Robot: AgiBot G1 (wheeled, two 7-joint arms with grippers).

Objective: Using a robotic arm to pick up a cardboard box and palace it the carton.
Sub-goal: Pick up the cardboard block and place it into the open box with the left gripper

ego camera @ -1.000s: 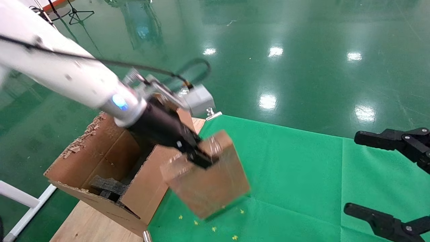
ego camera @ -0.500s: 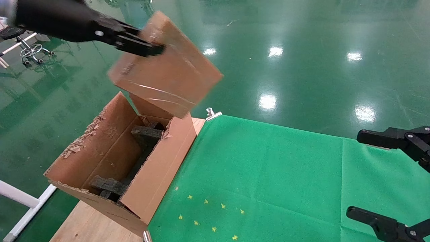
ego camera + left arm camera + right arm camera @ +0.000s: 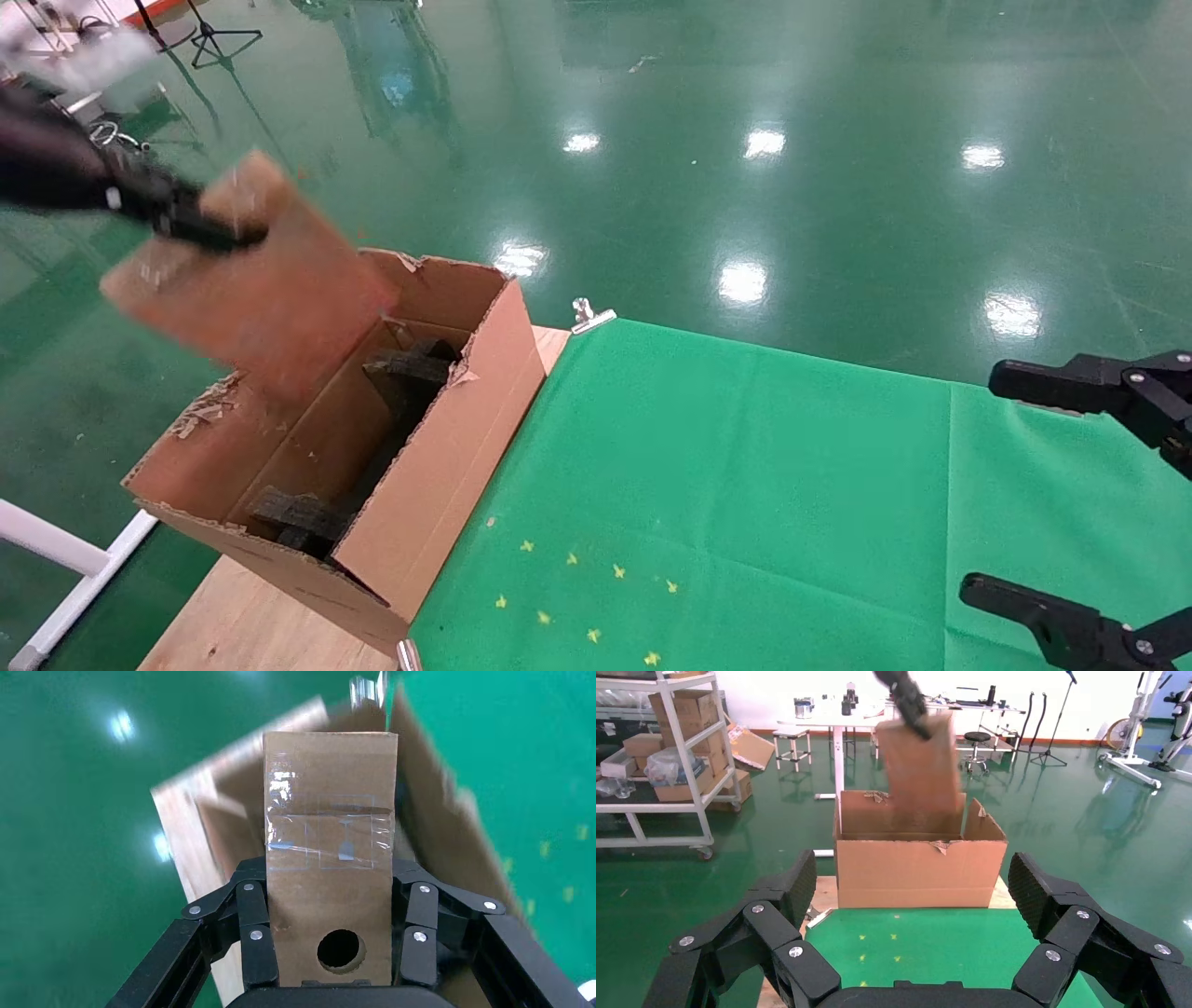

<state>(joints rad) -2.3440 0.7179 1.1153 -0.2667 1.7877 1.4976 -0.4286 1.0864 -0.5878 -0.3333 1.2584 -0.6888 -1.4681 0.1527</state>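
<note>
Above the carton's (image 3: 438,438) far left rim hangs the cardboard box (image 3: 247,280), tilted, its lower corner dipping toward the open top. The left gripper (image 3: 200,224) has it by the upper edge, black fingers clamped on either broad face. From the left wrist view that grip is plain: the box (image 3: 328,874) sits squeezed between the two sets of finger links, glossy clear tape across its face and a round hole (image 3: 340,949) low on the side nearest the camera, with the carton (image 3: 450,846) open beneath it. The right wrist view shows the same box (image 3: 921,776) hanging over the carton (image 3: 921,867), its lower end in front of the carton's back rim; whether it touches anything inside, I cannot tell. Black foam blocks (image 3: 410,368) lie in the carton, and its rims are ragged and torn. The carton stands on the wooden edge of the worktop (image 3: 251,615), just beside the green cloth (image 3: 745,485). Over at the far right, the right gripper (image 3: 1099,485) hovers above the cloth, fingers spread wide apart, holding nothing.
</note>
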